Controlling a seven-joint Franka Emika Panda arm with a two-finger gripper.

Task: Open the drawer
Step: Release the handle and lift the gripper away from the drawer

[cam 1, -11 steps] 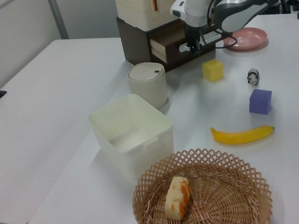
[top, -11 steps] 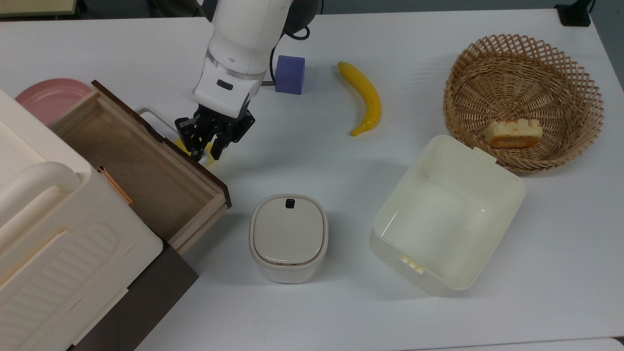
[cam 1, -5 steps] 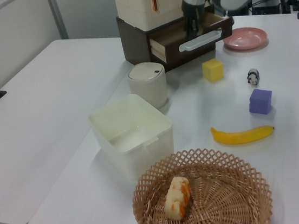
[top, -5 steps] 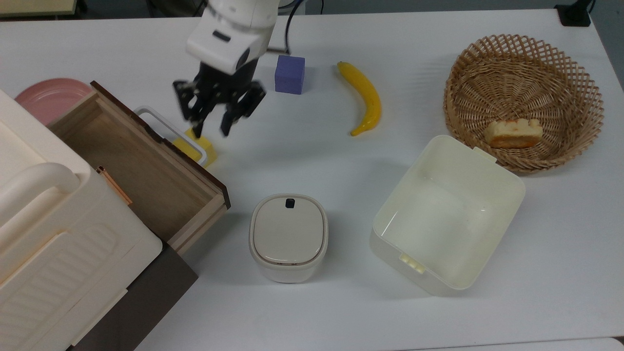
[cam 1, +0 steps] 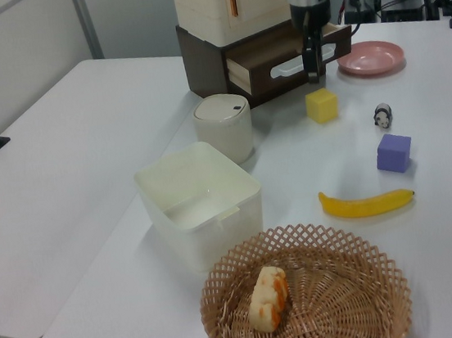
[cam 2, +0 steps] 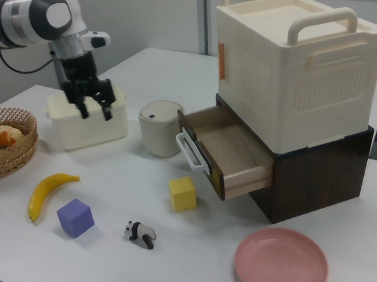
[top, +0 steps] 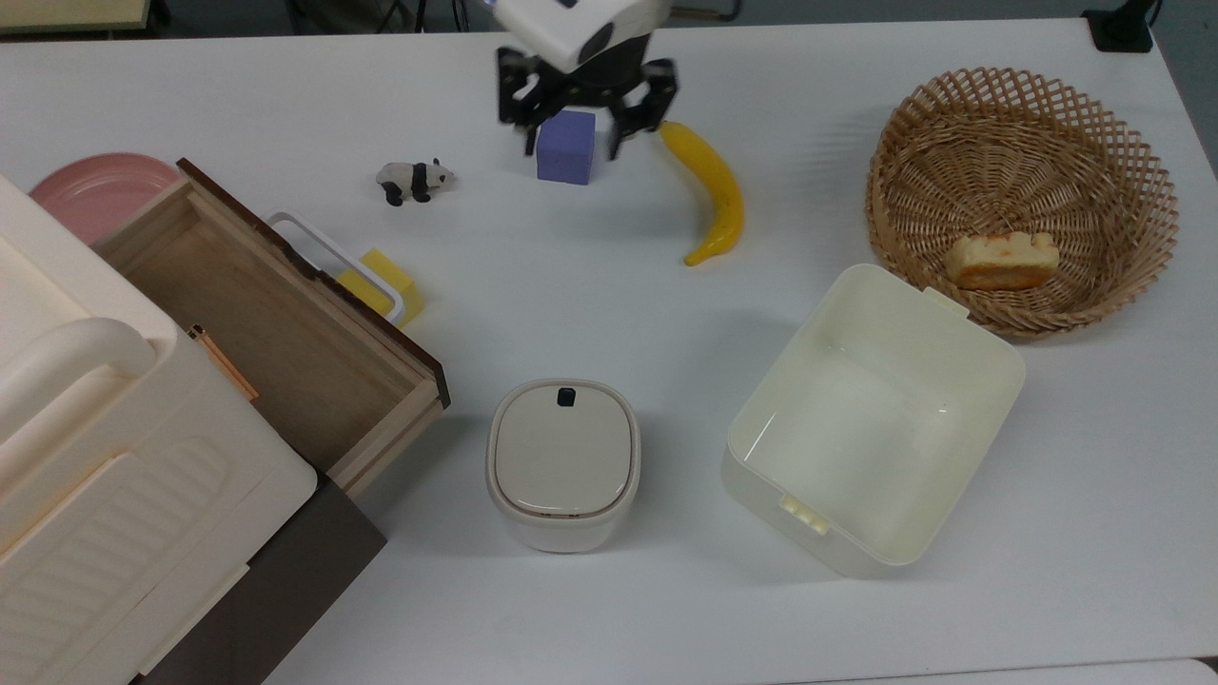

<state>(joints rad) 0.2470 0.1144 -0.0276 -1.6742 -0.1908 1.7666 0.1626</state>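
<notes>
The drawer (top: 285,328) stands pulled out from the dark brown cabinet, its lighter wood inside showing and nothing visible in it. Its white loop handle (top: 328,255) is free. In the right view the drawer (cam 2: 236,151) juts toward the right view's left, handle (cam 2: 189,153) in front. My gripper (top: 571,147) is open and holds nothing. It hangs in the air over the purple cube (top: 565,164), well to the top view's right of the drawer. The gripper (cam 2: 94,109) also appears raised in the right view and, in the left view, as the gripper (cam 1: 313,68).
A yellow cube (top: 385,278) sits against the drawer front, a toy panda (top: 414,179) beyond it. A banana (top: 712,190), a wicker basket (top: 1123,152) with bread (top: 1004,259), a cream bin (top: 880,419) and a lidded pot (top: 563,461) lie around. A pink plate (top: 90,185) is beside the cabinet.
My gripper left the drawer handle, rose and travelled to the top view's upper right, ending over the purple cube. The toy panda is now uncovered. The drawer stayed put.
</notes>
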